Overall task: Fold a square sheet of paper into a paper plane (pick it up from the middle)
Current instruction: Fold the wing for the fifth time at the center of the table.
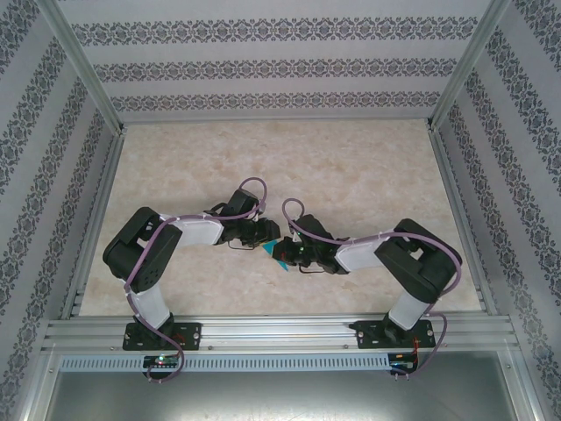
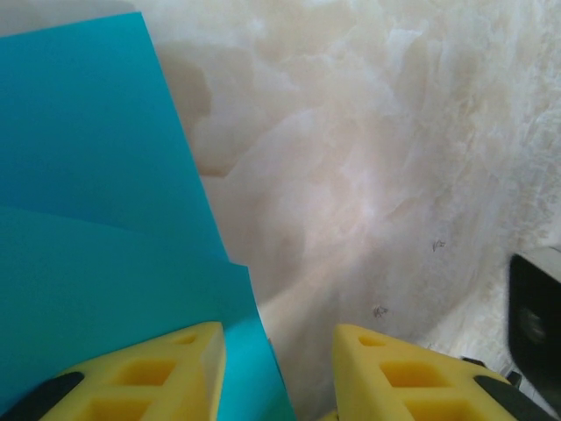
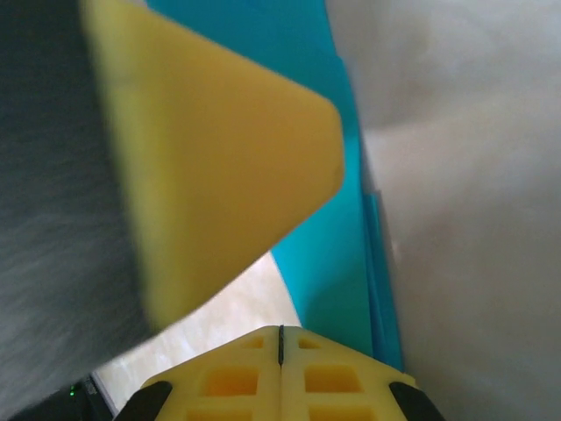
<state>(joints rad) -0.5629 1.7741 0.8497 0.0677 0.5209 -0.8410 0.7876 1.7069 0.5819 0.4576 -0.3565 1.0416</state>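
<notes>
My tabletop (image 1: pixel 351 167) is a pale beige slab with a cloudy marble pattern. Wallpaper closes it in on three sides: the back wall (image 1: pixel 280 66), the left wall (image 1: pixel 35 175) and the right wall (image 1: pixel 526 175) all carry dark ornamental bands on white. A slanting aluminium post rises at each far corner, the left post (image 1: pixel 83 66) and the right post (image 1: pixel 460 70). Along the near edge runs my aluminium rail (image 1: pixel 280 333), with a slotted strip (image 1: pixel 280 361) just below it. Seen close from the left wrist, the tabletop bears two small dark specks (image 2: pixel 437 245) near each other.
</notes>
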